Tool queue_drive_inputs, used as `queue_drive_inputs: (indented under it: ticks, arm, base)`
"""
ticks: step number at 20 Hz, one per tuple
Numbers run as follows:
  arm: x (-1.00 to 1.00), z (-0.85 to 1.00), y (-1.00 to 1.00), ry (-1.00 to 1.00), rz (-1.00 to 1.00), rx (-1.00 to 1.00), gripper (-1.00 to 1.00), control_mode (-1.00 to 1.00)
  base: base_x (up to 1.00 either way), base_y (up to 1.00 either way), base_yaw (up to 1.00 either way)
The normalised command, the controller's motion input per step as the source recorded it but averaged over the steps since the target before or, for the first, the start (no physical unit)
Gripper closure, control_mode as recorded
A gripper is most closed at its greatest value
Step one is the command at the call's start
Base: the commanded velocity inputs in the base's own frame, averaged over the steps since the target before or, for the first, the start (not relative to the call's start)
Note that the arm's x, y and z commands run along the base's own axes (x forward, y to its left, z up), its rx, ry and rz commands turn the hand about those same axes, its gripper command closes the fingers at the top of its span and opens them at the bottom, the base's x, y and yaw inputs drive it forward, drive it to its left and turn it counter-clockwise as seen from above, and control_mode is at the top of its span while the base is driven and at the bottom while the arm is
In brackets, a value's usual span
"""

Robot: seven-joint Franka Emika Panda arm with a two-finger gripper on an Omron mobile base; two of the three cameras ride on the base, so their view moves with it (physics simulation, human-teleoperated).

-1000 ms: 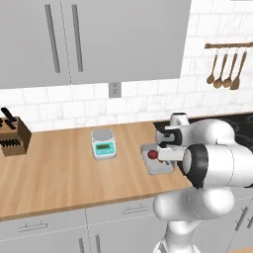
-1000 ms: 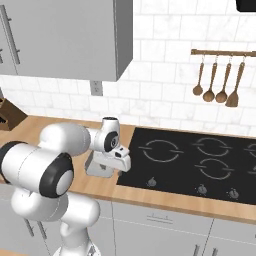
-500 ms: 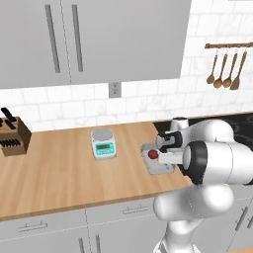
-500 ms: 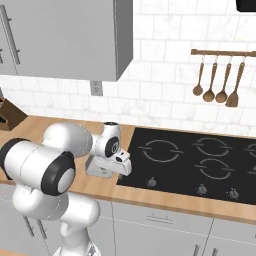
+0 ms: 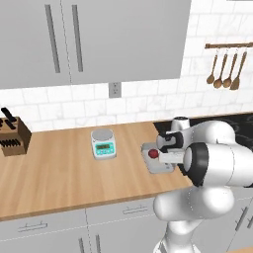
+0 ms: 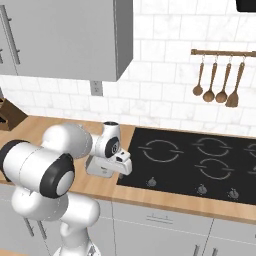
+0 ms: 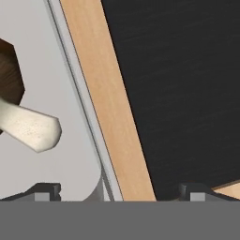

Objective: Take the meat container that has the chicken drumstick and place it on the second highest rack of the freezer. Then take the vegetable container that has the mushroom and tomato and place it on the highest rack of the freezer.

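Note:
The grey vegetable container (image 5: 159, 167) lies on the wooden counter beside the cooktop, with a red tomato (image 5: 153, 153) in it. My gripper (image 5: 166, 151) hangs low over its right side, pointing down. In the hand view the container's right rim (image 7: 89, 136) runs between the two fingertips, and my gripper (image 7: 119, 190) stands open astride it. The mushroom (image 7: 23, 117), brown cap and pale stem, lies inside the container at the left. From the right base view the container (image 6: 98, 168) sits partly behind my gripper (image 6: 123, 168).
A black cooktop (image 6: 200, 160) lies directly right of the container. A kitchen scale (image 5: 103, 143) stands to its left and a knife block (image 5: 12, 136) at the far left. Wooden utensils (image 5: 225, 66) hang on the wall rail. Wall cabinets (image 5: 89, 39) hang above the counter.
The hand has sunk a little toward the container's right edge. The container and the base have stayed put.

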Motion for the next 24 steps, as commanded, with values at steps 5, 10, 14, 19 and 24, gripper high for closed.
queue_drive_inputs:
  ticks: [5,10,14,19,24]
  arm:
    - [0.00,-0.08,0.00,0.00,0.00,0.00,1.00,-1.00]
    - [0.00,0.00,0.00,0.00,0.00,0.00,1.00,-1.00]
    - [0.00,0.00,0.00,0.00,0.00,0.00,1.00,-1.00]
    - [-0.01,0.01,0.00,-0.01,0.00,0.00,1.00,-1.00]
    - [-0.15,0.27,0.00,-0.04,-0.01,0.00,1.00,-1.00]
  base:
    - [0.00,0.00,0.00]
    - [0.00,0.00,0.00]
    - [0.00,0.00,0.00]
    - [0.00,0.00,0.00]
    - [0.00,0.00,0.00]
